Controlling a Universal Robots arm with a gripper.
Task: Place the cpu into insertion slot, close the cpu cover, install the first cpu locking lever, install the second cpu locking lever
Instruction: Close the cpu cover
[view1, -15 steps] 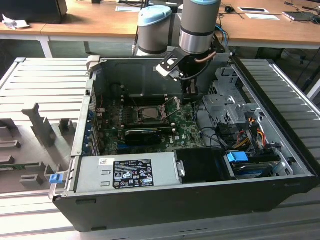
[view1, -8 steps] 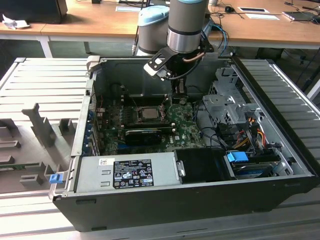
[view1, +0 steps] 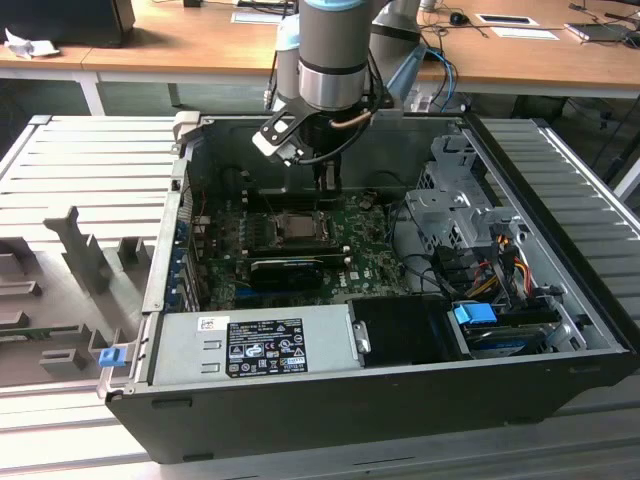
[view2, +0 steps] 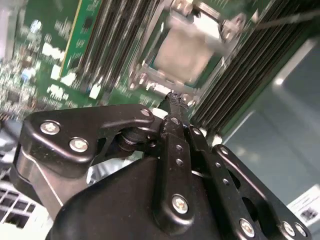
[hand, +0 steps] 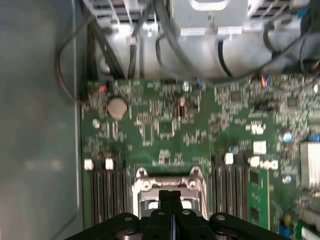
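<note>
The pincer (view2: 172, 97) is clenched, its two black fingers pressed flat together with nothing between them. In the second wrist view the cpu (view2: 182, 50) sits just beyond the fingertips. It is a small flat square, pale beige-silver, with a plain matt face; any marking on it is too blurred to tell. It lies seated in the insertion slot (view1: 300, 226), which in the exterior view is right under the pincer (view1: 325, 182) on the green board. The cpu cover (view2: 141, 70), a thin silver-grey frame, lies around the chip's edges; whether it is latched cannot be told. The chip lies flat and face up. Being square it has no long axis, and its sides run parallel with the dark memory slots (view2: 115, 45) flanking the socket. Well away from the pincer, past the long black card (view1: 285, 268), a grey power supply box (view1: 185, 345) carries a black-and-white label (view1: 265, 345).
</note>
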